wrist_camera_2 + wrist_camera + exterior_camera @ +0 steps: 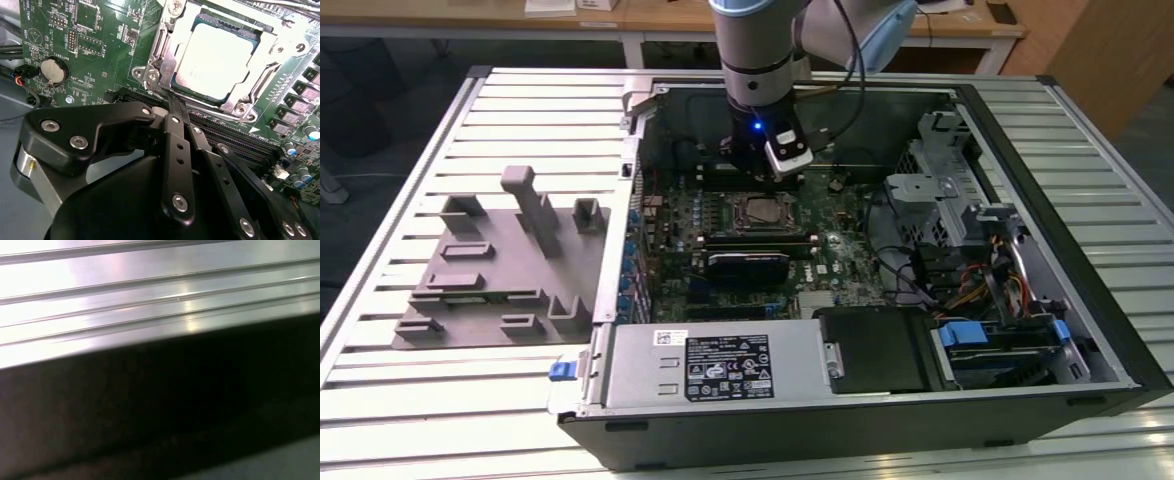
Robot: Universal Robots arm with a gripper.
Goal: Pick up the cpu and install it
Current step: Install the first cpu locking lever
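Exterior view, going from its left to its right: grey plastic fixture blocks [500,270] sit on the slatted metal table [400,200], just beside the open computer case [854,400]. Case lies on its side with the green motherboard [720,235] exposed. Power supply [714,365] with a label sits along the near edge, a black drive bay [887,350] next to it, then a cable bundle [974,285] and blue clips toward the exterior view's right. Robot arm [754,50] comes down from the top into the case, with a small blue light on its wrist. Gripper [781,170] hangs just above the board, a bit behind the socket [763,212].

Second wrist view: coin cell battery [53,71] on the board at one side, black gripper [175,110] linkage in the foreground. Its fingers [176,145] are pressed together with no gap and hold nothing. Fingertips end at the edge of the metal socket frame [155,75]. The cpu [215,55] is seated flat inside that frame, silver top facing up, apart from the gripper. Memory slots [235,137] run just beside the socket.

First wrist view: ridged metal slats [150,290] above a dark edge [160,405]; cannot tell more.
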